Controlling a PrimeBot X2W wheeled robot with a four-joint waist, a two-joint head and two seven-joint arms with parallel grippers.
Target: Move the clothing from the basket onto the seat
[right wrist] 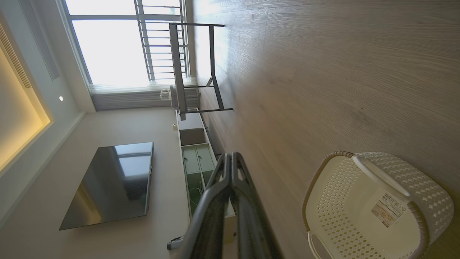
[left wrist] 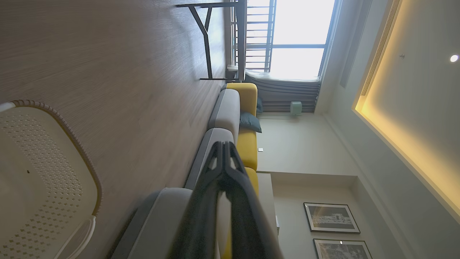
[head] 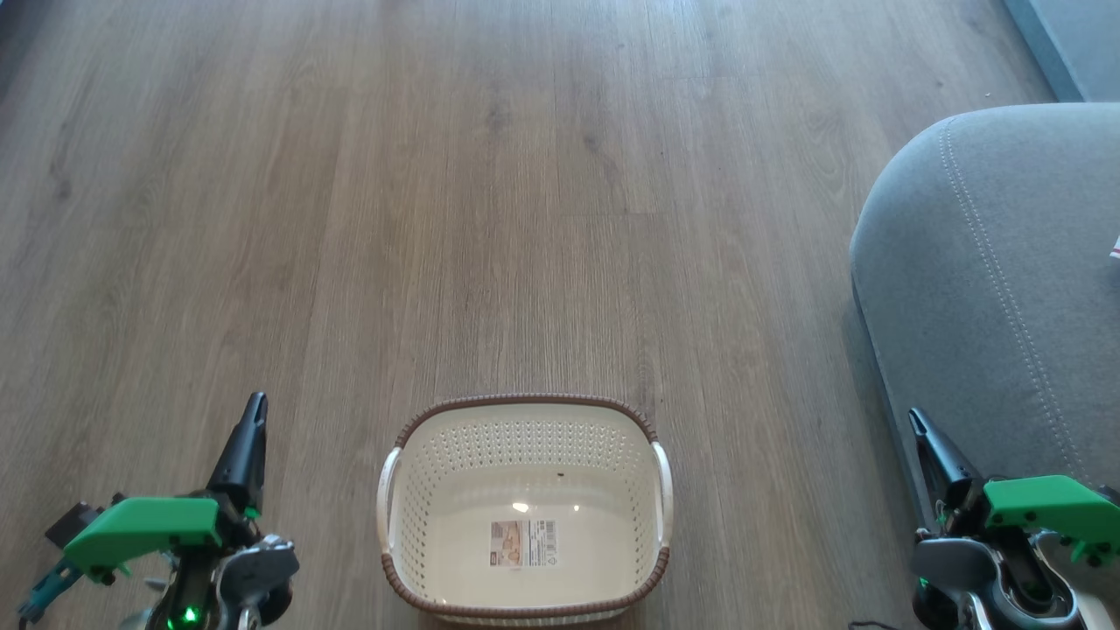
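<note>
Wood-plank floor (head: 490, 219), head view: the basket (head: 525, 400) stands empty, its label (head: 523, 542) bare, between the left gripper (head: 254, 409) and right gripper (head: 915, 420), while a red-and-white sliver at the frame edge, probably the clothing (head: 1116, 249), lies on the seat (head: 989, 289), well apart from both. Left wrist view: fingers pressed together, gripping nothing, basket beside them, seat beyond. Right wrist view: fingers likewise closed and unloaded; the fabric should handle light, soft and limp, so pinch a bunched fold rather than a flat panel.
</note>
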